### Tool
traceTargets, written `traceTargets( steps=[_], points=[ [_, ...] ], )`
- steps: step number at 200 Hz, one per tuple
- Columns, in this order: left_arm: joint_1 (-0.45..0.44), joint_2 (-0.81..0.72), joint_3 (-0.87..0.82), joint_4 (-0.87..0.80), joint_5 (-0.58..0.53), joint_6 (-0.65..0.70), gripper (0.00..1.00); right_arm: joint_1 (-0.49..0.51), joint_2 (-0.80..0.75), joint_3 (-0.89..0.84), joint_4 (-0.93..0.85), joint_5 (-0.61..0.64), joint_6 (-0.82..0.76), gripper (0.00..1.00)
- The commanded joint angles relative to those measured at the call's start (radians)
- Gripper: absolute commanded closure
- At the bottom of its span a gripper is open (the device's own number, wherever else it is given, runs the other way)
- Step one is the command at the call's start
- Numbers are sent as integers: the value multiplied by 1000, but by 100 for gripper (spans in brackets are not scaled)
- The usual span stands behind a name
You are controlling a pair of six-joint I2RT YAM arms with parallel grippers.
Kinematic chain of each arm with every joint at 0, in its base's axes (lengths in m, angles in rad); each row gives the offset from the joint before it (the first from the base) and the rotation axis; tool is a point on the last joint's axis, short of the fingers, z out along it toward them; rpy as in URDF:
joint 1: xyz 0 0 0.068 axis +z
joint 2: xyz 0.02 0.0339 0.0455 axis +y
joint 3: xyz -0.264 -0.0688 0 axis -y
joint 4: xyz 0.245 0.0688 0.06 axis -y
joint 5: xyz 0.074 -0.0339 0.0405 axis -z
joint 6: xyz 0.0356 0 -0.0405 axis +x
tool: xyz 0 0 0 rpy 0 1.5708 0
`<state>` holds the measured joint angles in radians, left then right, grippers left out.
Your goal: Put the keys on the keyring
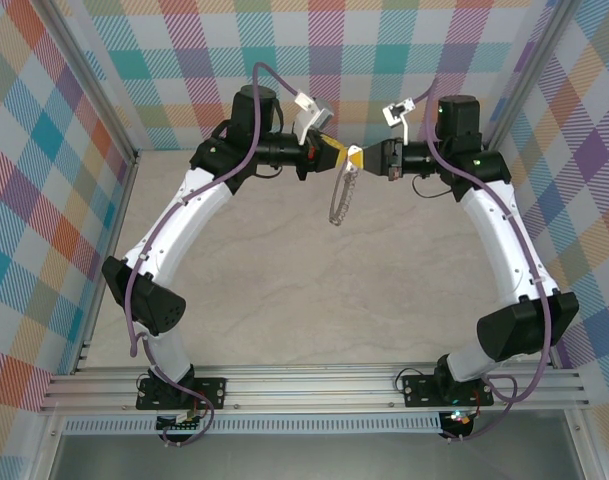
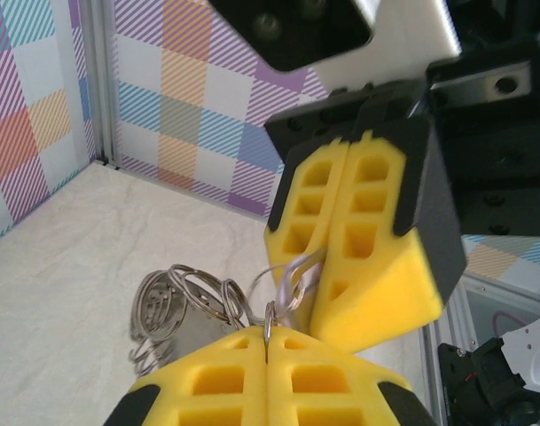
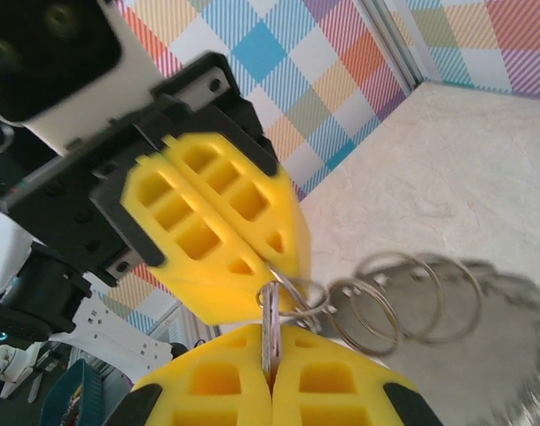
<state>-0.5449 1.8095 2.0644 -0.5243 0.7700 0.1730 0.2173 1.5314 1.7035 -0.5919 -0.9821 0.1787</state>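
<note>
Left fingers (image 2: 207, 377) and right fingers (image 3: 323, 382) are met tip to tip in mid-air above the far part of the table (image 1: 284, 300). Each pair is pressed together on thin metal of the keyring (image 1: 341, 198). The keyring is hung beneath them, with its wire loops (image 3: 385, 302) bunched to one side.

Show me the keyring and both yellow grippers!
keyring (image 1: 340, 200), top view, middle of the hanging hoop.
left gripper (image 1: 339, 154), top view, between its yellow fingertips.
right gripper (image 1: 354, 158), top view, between its yellow fingertips.
</note>
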Motion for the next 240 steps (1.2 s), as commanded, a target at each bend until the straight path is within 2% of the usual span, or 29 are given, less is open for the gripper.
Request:
traceTargets(
  steps=[1,43,122,199,221,240],
  points=[
    [2,-29,6,13,8,-3,100,-3,-35,-54,33,-20,8,100],
    [3,-29,5,12,9,0,100,-3,-50,-73,49,-17,20,100],
    [3,-32,3,8,15,0,100,-2,-10,53,6,-31,15,100],
    [3,-31,0,3,18,5,100,-2,1,54,2,-26,7,100],
    [3,-29,-1,-4,-11,9,100,-4,8,59,-5,-20,5,100],
    [5,-29,0,-14,-51,10,84,-4,22,64,-13,-21,0,100]
  ],
)
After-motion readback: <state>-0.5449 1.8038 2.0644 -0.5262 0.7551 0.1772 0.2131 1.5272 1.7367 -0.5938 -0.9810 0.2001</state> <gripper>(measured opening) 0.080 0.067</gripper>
